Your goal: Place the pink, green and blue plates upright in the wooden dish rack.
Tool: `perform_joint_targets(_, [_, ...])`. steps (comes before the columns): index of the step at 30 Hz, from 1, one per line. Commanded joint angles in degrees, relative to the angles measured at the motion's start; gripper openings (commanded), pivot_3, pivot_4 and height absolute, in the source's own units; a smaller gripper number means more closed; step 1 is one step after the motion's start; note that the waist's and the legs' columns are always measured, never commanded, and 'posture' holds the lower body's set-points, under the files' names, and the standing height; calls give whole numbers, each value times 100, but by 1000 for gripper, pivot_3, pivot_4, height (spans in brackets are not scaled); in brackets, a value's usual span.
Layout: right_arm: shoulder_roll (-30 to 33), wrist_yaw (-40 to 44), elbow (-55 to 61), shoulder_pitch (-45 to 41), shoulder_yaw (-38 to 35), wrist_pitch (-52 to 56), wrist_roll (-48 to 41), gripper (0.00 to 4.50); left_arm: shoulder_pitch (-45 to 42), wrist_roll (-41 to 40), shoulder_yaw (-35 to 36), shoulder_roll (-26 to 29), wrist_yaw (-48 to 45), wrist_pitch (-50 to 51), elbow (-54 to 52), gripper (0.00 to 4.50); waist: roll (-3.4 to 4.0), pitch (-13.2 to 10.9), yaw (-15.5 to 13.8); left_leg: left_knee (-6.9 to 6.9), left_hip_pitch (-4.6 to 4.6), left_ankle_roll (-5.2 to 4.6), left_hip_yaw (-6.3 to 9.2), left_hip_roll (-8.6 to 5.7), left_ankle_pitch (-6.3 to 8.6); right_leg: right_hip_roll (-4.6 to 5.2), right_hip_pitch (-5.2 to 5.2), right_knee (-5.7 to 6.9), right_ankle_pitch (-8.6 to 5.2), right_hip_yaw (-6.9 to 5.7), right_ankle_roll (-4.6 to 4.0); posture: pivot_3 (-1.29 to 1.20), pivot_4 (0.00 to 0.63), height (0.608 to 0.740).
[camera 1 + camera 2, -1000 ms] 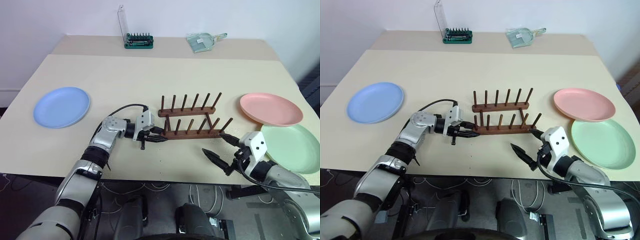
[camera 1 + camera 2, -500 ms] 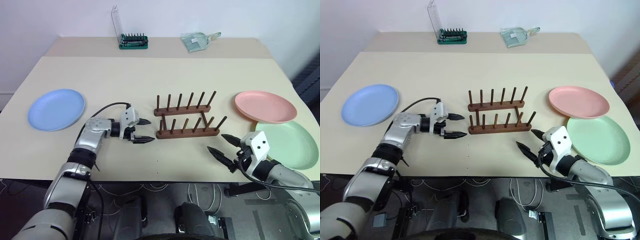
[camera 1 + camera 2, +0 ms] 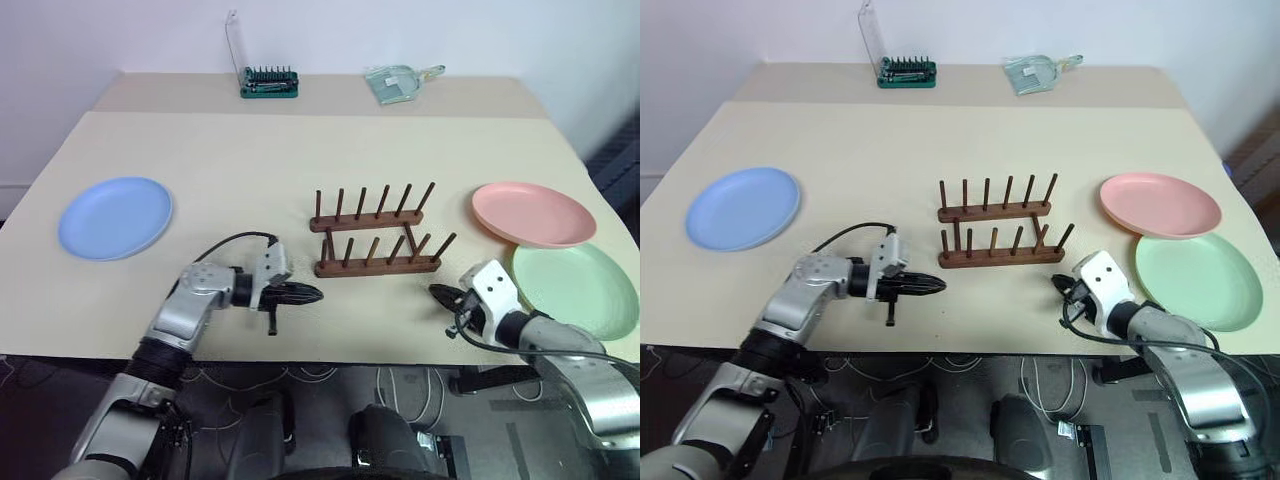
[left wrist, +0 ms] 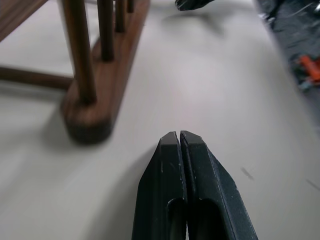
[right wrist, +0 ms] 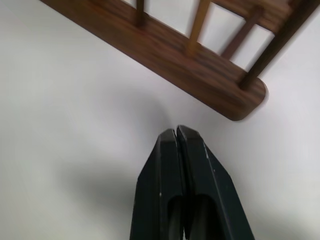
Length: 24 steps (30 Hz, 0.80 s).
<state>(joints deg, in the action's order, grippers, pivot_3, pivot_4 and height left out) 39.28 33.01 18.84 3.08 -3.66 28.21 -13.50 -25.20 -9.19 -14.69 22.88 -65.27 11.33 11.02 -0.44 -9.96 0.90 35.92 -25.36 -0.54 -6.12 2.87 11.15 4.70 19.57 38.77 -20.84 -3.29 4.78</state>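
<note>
Two closed tools, left tool (image 3: 316, 293) and right tool (image 3: 436, 292), flank the wooden dish rack (image 3: 376, 266).

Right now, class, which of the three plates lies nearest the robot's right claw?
The green plate: it lies just beside the right claw, at the table's near edge. The pink plate sits farther back; the blue plate lies across the table.

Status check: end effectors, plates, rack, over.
Left end effector and right end effector shut, empty. Blue plate, pink plate, green plate flat on table. Rack empty, unobstructed.
</note>
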Motion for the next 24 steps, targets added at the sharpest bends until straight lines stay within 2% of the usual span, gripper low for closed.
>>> perform_joint_targets(1, [-4, -172, -415, -378, 252, -120, 467, 0, -94, 330, -7, -144, 617, -210, 132, 56, 0, 1, 6, 0, 4, 0, 0, 1, 0, -2, -3, 1, 0, 0, 0, 0, 150, 732])
perform_joint_targets(14, [-301, -94, -1154, -1227, 586, -477, 826, 0, -220, 442, 229, -198, 1451, -646, 782, 56, -5, 5, 22, 9, 10, 2, 0, 2, -1, 0, -7, 14, 1, 0, 2, 0, 150, 732])
perform_joint_targets(24, [-213, 131, -931, -1116, 496, -574, 831, 0, -184, 336, 217, -121, 1320, -687, 748, 56, -5, 5, 21, 8, 10, 4, -1, 2, -2, -1, -6, 16, 1, 0, 2, 0, 150, 732])
